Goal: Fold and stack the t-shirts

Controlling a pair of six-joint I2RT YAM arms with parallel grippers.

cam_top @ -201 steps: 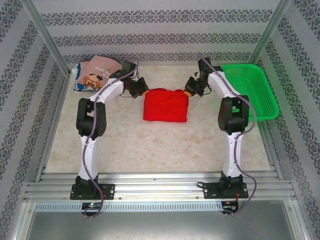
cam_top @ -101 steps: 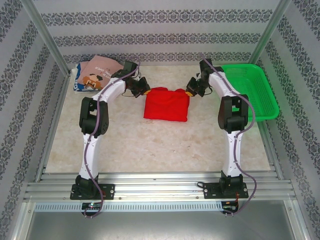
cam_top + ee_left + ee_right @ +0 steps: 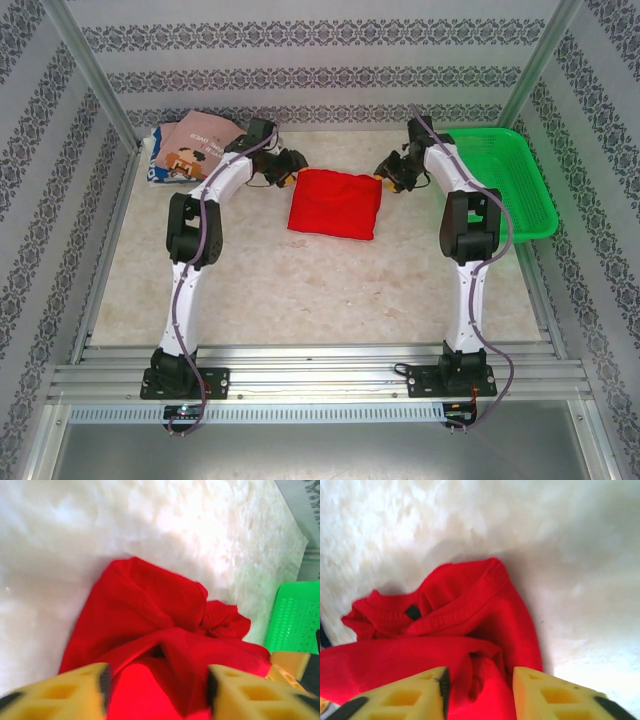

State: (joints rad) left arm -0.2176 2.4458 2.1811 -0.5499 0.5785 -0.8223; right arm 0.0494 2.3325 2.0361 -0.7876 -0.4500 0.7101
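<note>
Here, soft red t-shirt point(image 3: 334, 203) lies folded roughly square on mottled table point(image 3: 300, 290).

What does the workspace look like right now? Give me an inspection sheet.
Surface: pale table, no spills seen.
Job's things: red shirt folded at the middle far side; pink printed shirt lying over a white-blue shirt in the far left corner.
Clutter: green basket at far right, nothing seen inside.
End effectors: left end effector and right end effector both open at the red shirt's far corners, cloth between the fingers.
Cables: purple cable along each arm, apart from the shirts.
Surroundings: patterned walls, metal posts.
</note>
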